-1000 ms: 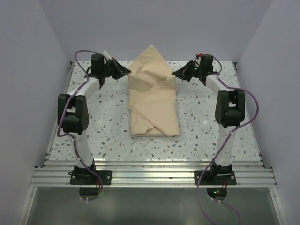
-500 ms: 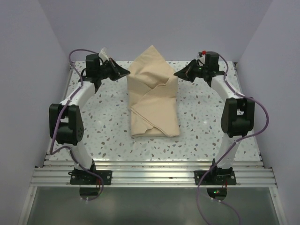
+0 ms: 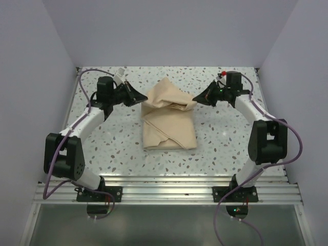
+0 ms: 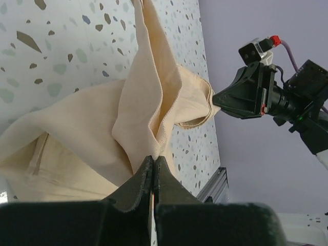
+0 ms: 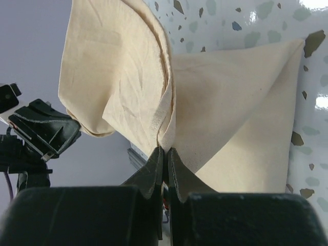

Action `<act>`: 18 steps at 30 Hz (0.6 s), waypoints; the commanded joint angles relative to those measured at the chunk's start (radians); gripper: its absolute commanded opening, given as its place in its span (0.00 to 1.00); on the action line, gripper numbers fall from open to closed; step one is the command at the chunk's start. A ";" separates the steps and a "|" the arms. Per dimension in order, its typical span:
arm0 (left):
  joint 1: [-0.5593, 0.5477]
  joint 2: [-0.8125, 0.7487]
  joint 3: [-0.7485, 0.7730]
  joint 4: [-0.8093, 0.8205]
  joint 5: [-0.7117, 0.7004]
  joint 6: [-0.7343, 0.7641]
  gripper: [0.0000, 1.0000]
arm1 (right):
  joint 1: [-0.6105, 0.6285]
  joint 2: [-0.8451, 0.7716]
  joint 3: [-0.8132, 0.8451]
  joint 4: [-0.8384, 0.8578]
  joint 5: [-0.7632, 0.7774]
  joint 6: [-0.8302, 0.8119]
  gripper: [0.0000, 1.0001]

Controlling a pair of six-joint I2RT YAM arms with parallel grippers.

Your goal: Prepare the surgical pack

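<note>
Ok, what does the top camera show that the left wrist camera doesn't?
Only the top view: the whole cloth bundle, the left arm and right arm down to their bases, and the metal rail at the near edge. Only the left wrist view: a close look at the left jaws shut on a fold of it. Both: the bundle's tan cloth, the right jaws pinching its other side, and the speckled table.
</note>
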 commanded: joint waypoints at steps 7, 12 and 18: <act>-0.047 -0.151 -0.209 0.010 -0.002 -0.004 0.00 | 0.006 -0.126 -0.133 -0.072 0.027 -0.069 0.00; -0.054 -0.222 -0.320 -0.024 -0.005 0.015 0.00 | 0.009 -0.182 -0.223 -0.124 0.047 -0.107 0.00; -0.054 -0.249 -0.412 -0.035 -0.017 0.052 0.00 | 0.018 -0.228 -0.335 -0.152 0.082 -0.148 0.03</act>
